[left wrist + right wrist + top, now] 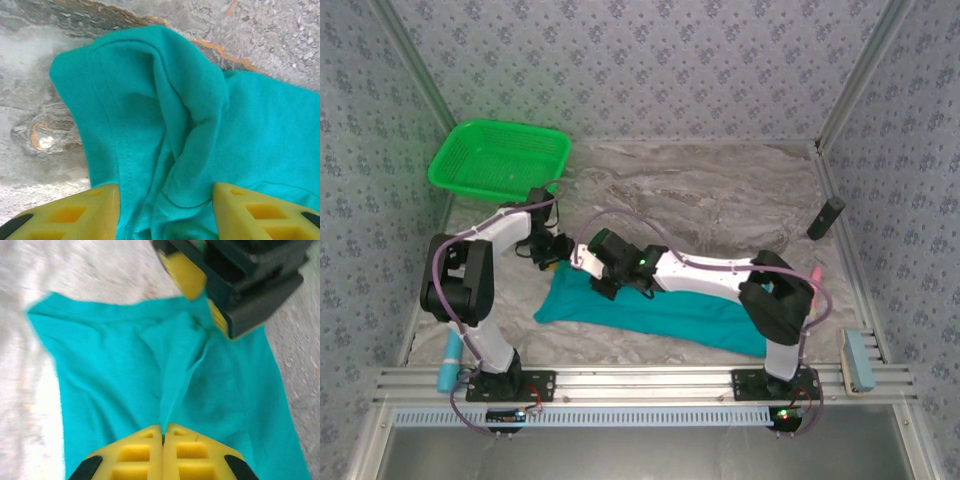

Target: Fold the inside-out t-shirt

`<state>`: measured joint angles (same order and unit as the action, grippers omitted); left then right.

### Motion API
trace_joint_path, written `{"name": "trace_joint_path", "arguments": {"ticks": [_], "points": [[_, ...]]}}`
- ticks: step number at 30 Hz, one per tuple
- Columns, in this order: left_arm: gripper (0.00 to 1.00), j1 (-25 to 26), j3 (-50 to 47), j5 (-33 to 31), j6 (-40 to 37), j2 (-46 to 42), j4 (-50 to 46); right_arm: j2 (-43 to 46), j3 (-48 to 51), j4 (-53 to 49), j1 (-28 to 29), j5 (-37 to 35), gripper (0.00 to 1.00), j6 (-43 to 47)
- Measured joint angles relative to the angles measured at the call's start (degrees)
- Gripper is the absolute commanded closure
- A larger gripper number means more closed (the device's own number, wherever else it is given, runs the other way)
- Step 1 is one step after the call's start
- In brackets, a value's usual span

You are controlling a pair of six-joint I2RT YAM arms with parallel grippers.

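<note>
Teal soft-cloth t-shirt (665,312) lies in a long rumpled band on the marbled grey table (720,190), beneath both end effectors.

Left end effector (165,202): ribbed yellow foam pads (95,207) stand apart, straddling a thick gathered fold of fine knit with a stitched hem; the cloth fans out ahead of them.

Right end effector (163,432): pads pressed together, pinching a thin tented ridge of fabric that creases away forward.

Bright green plastic mesh basket (500,158), rectangular, sits well beyond the left end effector.
</note>
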<state>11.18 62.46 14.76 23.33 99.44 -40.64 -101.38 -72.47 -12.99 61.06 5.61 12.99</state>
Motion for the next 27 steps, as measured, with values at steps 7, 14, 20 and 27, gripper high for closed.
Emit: {"name": "trace_joint_path", "arguments": {"ticks": [7,14,20,27], "points": [[0.48,-0.79,0.07,0.00,-0.39,-0.39,-1.14,1.20,2.27,-3.87,3.04,9.01,0.62,1.88],[0.47,0.63,0.07,-0.90,-0.39,-4.76,-3.61,2.01,7.21,-6.43,1.79,11.02,0.55,0.87],[0.48,4.55,0.15,-4.83,-0.33,-5.42,-5.46,10.73,10.80,-5.20,-7.78,-2.71,0.52,-12.44],[0.49,8.02,5.51,-10.54,0.55,-1.18,-5.60,24.39,26.56,-8.79,-26.60,-15.65,0.55,-38.71]]}}
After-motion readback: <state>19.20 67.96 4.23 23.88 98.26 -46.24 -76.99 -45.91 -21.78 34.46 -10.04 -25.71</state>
